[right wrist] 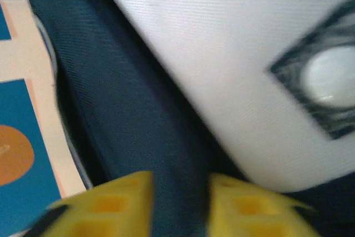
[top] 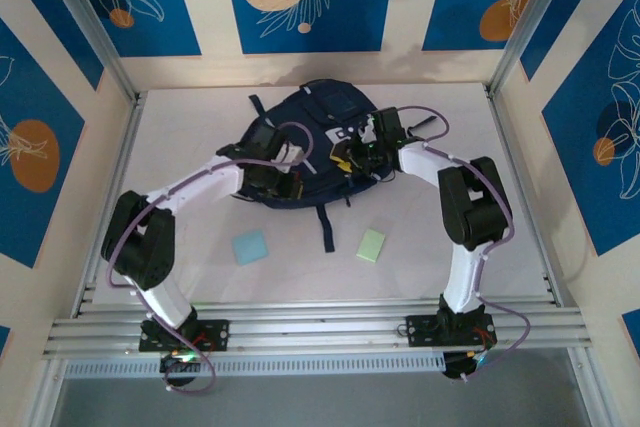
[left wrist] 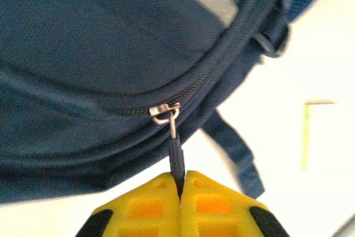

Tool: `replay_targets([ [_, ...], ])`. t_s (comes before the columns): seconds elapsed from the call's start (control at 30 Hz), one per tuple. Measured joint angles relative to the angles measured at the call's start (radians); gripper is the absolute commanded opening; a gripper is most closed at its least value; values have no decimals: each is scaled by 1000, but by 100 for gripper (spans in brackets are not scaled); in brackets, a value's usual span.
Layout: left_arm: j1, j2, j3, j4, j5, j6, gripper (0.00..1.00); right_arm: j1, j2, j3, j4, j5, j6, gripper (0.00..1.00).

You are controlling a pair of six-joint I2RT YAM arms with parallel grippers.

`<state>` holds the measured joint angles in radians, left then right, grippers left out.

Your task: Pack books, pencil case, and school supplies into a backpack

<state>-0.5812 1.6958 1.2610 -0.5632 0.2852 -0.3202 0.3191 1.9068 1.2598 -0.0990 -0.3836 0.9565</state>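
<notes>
The navy backpack (top: 310,132) lies at the back middle of the table. My left gripper (top: 288,181) sits at its near edge, shut on the black zipper pull (left wrist: 177,162), which hangs from the metal slider (left wrist: 165,113). My right gripper (top: 353,159) is at the bag's right side, and its yellow fingers (right wrist: 111,206) hold a fold of navy fabric (right wrist: 177,192) beside a white-grey patch (right wrist: 238,65). The light blue pad (top: 250,246) and the pale green pad (top: 371,245) lie on the table in front of the bag. The books, pencil case and clear plastic piece are out of view.
A dark strap (top: 327,230) trails from the bag toward the near edge between the two pads, and it also shows as the strap (left wrist: 236,154) in the left wrist view. Metal rails (top: 320,325) run along the near edge and walls close in the table's sides.
</notes>
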Motion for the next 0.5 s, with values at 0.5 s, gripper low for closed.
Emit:
replay_targets([
  [0.5, -159, 91, 84, 139, 153, -159, 0, -34, -314, -275, -77, 37, 27, 60],
])
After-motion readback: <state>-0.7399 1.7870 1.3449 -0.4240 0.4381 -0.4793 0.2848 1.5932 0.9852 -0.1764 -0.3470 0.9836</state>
